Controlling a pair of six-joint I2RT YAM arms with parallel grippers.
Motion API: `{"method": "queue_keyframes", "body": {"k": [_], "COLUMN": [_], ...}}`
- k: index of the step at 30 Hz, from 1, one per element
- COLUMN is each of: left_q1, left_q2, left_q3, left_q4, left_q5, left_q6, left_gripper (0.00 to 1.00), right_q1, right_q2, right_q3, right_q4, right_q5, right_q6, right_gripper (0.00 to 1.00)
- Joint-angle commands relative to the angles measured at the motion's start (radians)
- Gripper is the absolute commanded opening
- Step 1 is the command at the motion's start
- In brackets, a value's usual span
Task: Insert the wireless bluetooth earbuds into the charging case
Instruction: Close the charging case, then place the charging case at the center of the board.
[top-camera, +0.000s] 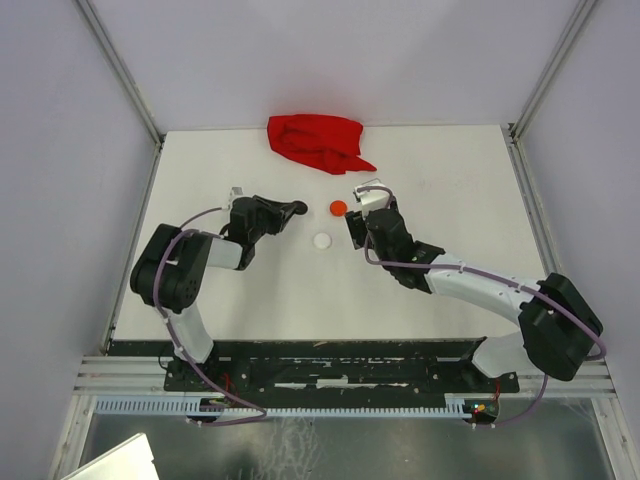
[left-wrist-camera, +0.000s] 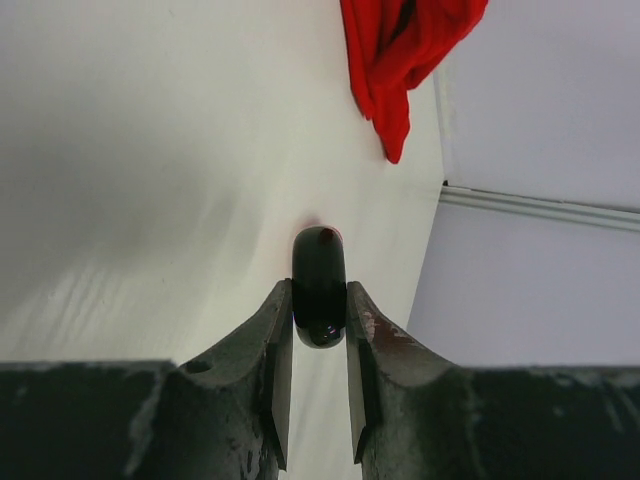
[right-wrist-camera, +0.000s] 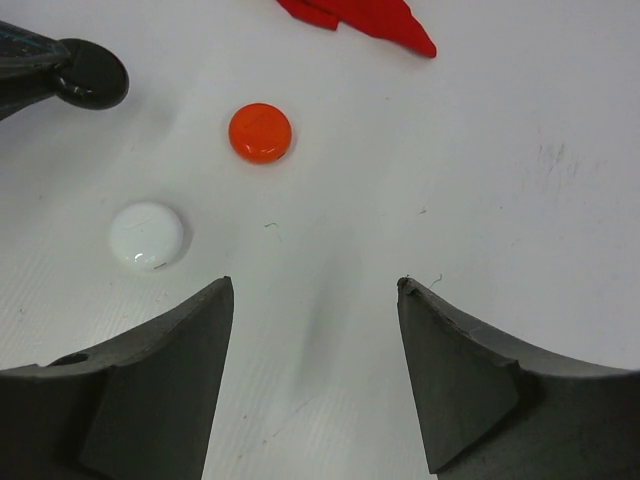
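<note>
A black round charging case (left-wrist-camera: 319, 285) stands on edge between my left gripper's (left-wrist-camera: 319, 300) jaws, which are shut on it. In the top view the black case (top-camera: 297, 208) is held left of centre, just above the table. An orange-red case (right-wrist-camera: 260, 132) and a white case (right-wrist-camera: 146, 234) lie flat on the table, both closed. My right gripper (right-wrist-camera: 315, 285) hovers open and empty just right of them, with bare table between its fingers. In the top view the orange-red case (top-camera: 338, 208) lies between the two grippers, and the white case (top-camera: 321, 241) lies nearer me. The earbuds are out of view.
A crumpled red cloth (top-camera: 315, 142) lies at the back of the white table (top-camera: 430, 170). Grey walls with metal frame posts close in the left, right and far sides. The right arm stretches diagonally from its base at the bottom right.
</note>
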Motion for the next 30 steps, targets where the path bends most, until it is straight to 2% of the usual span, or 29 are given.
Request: {"method": "queue_keyframes", "body": {"k": [1,5,9,14,21,27,30], "left_q1": [0.005,0.008,0.010,0.011,0.025,0.075,0.111], "left_q2": [0.075,0.127,0.151,0.167,0.148,0.044,-0.069], "left_q3": [0.086,0.132,0.158,0.184,0.177,0.102,0.055], "left_q4": [-0.026,-0.040,-0.054,-0.071,-0.105,-0.155,-0.236], "left_q5": [-0.041,-0.046,-0.060,-0.059,-0.072,-0.117,-0.187], "left_q6": [0.117,0.146,0.173,0.202,0.230,0.258,0.304], "left_gripper": [0.03,0.04,0.12,0.33,0.57,0.61,0.62], "right_q1": [-0.015,-0.025,-0.037,-0.050,-0.074,-0.107,-0.136], "right_q2": [-0.047,-0.056,-0.063,-0.071,-0.096,-0.124,-0.128], "right_q3": [0.053,0.068,0.076,0.085,0.096,0.110,0.145], "right_q4": [-0.039,-0.068,-0.087,-0.114,-0.162,-0.232,-0.306], "right_q5": [-0.040,-0.069,-0.112,-0.128,-0.165,-0.172,-0.111], "right_q6": [0.039,0.053,0.074,0.092,0.125,0.179,0.255], "right_gripper": [0.75,0.76,0.78,0.79,0.83,0.92,0.98]}}
